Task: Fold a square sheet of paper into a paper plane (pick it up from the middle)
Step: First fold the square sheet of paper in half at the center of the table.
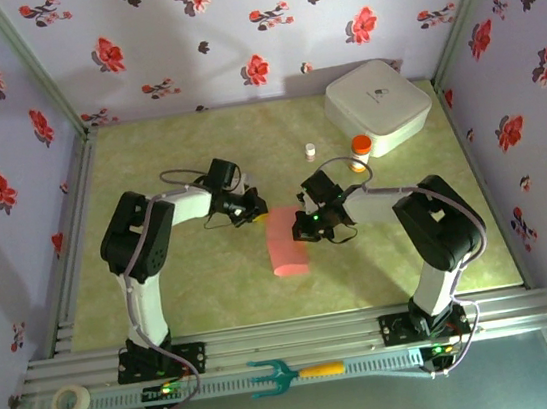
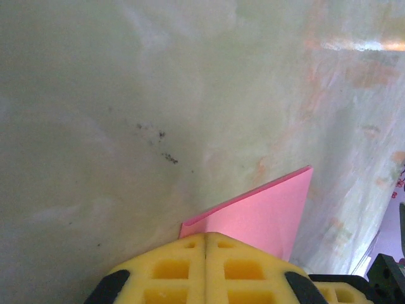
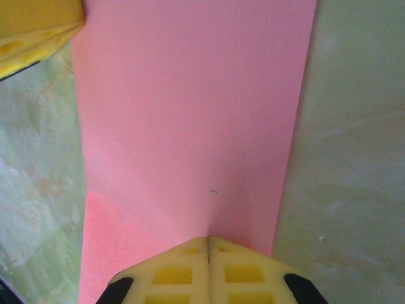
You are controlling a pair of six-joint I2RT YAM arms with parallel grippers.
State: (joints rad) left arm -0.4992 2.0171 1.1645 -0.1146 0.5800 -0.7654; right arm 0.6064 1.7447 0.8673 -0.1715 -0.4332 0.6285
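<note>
Salmon-pink paper sheet (image 1: 287, 248), edges pinched in left end effector (image 2: 205, 244) and right end effector (image 3: 208, 244), bare green mat (image 1: 215, 293) around.

Nothing can be read as text, number or brand; the white box (image 1: 378, 102) has 1 small dark mark on its lid, too small to make out; the orange-capped bottle (image 1: 359, 150) and white vial (image 1: 310, 150) just in front of the box show no legible label; the square sheet of paper (image 1: 287, 243) is plain.
</note>
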